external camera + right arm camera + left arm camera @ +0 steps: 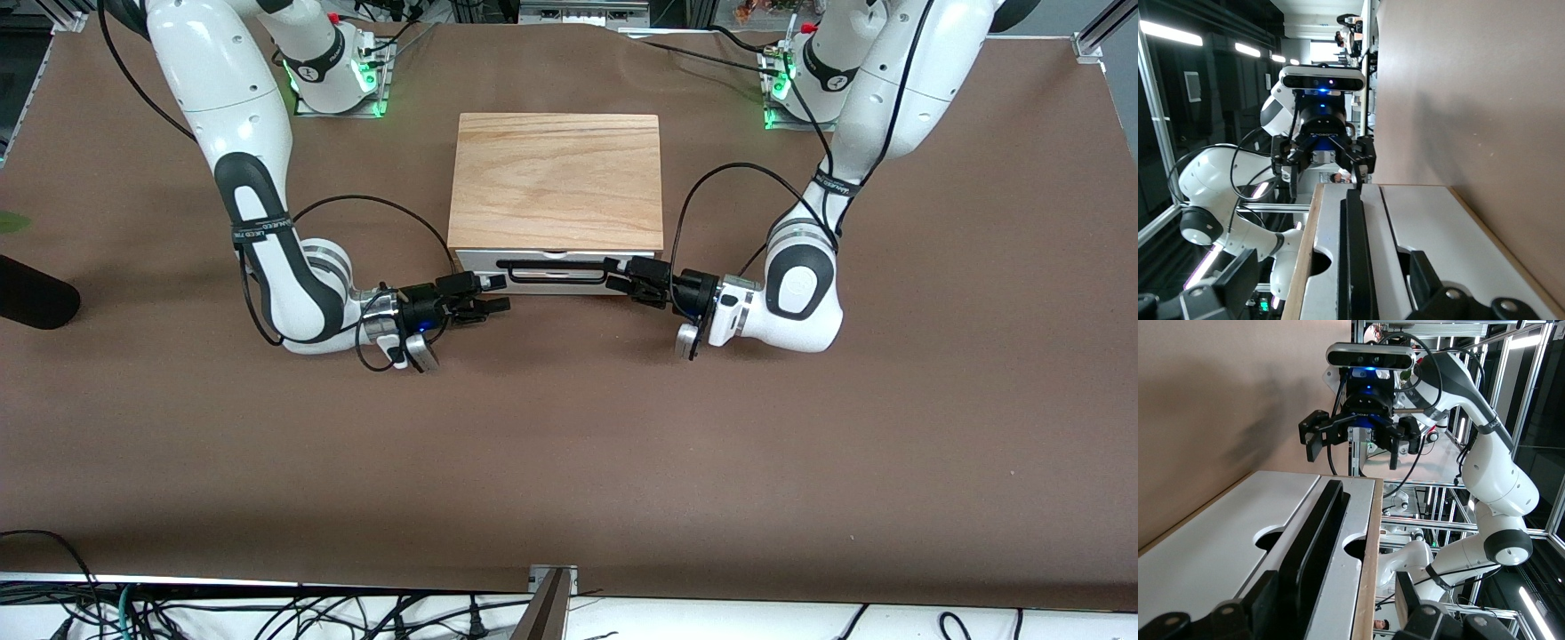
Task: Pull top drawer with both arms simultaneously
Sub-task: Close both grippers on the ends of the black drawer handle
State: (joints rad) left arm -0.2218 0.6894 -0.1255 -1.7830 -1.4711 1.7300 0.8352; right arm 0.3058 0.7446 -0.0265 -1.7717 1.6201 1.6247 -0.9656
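The table spreads wide and matte brown, and at its middle, toward the robots' bases, sits the cabinet with its pale, grained wood slab on top. Below that slab, on the face turned to the front camera, is the top drawer, smooth white front, apparently shut. Two big glossy white arms curl in low from either end. The left arm brings the left gripper right up to one end of the long, thin black bar handle, fingers spread on either side of the bar and nothing clamped yet. The right gripper sits just off the other end, jaws apart too, and looks a touch short of the bar.

By the look of it, this is the approach step: both hands lining up on the handle. Next call is for the right gripper to slide onto its end, both to pinch the bar, then draw evenly toward the front camera, or the drawer may skew and jam. The wrist views show rounded cut-outs in the white panel under the handle.
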